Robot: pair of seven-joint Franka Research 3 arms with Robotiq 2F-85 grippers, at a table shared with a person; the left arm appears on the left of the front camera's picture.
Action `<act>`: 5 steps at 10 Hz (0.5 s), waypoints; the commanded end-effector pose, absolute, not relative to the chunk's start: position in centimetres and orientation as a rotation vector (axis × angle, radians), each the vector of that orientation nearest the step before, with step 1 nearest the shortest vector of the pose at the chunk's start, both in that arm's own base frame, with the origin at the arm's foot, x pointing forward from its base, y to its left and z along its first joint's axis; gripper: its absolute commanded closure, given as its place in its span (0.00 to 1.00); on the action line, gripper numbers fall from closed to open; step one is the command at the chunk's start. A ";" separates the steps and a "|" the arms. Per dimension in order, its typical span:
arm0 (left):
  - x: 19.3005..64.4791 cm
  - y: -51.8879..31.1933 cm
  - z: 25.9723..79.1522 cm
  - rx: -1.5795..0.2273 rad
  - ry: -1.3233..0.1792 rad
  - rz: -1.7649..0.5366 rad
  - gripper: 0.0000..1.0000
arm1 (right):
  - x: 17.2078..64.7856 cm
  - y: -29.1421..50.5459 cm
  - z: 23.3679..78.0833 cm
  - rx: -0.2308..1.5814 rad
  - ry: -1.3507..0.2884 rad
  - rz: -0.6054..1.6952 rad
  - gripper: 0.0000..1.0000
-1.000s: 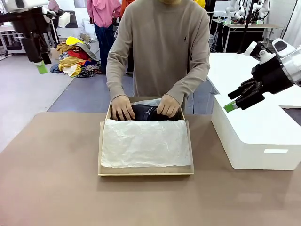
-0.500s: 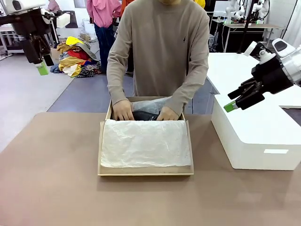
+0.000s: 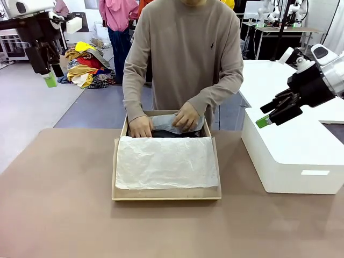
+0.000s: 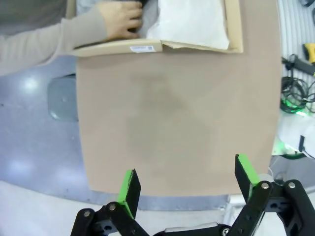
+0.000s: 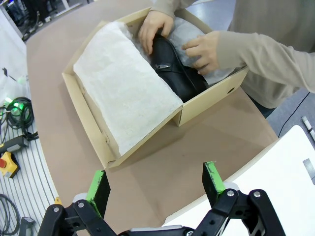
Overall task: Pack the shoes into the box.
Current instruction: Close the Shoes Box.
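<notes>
The tan cardboard box [image 3: 166, 195] lies open at the table's middle, white tissue paper [image 3: 166, 162] spread over its near part. The glossy black shoes [image 5: 173, 73] lie in the far section of the box [image 5: 93, 105], a small metal buckle showing. A person's hands [image 3: 187, 115] rest in there, one pulling tissue over the shoes [image 3: 164, 133]. My left gripper [image 3: 49, 72] hangs open high at the far left, well away from the box [image 4: 157, 46]. My right gripper [image 3: 271, 114] is open above the white block, empty.
A large white block-shaped box [image 3: 293, 156] stands on the table's right side, under my right gripper. The person stands at the far edge behind the cardboard box. The brown tabletop [image 3: 64, 215] lies bare at the left and front.
The person's right-hand side hand has lifted and drawn tissue paper over the shoes. My left gripper has shifted slightly. The right arm has not moved.
</notes>
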State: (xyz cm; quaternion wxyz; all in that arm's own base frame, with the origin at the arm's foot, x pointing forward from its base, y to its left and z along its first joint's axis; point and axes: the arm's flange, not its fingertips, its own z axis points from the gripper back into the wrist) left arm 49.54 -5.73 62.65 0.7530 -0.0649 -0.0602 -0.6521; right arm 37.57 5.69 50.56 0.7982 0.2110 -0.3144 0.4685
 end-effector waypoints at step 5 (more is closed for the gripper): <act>51.9 -4.0 58.8 -0.383 -0.245 -1.707 0.25 | 38.0 5.7 50.4 0.471 -0.708 1.026 0.00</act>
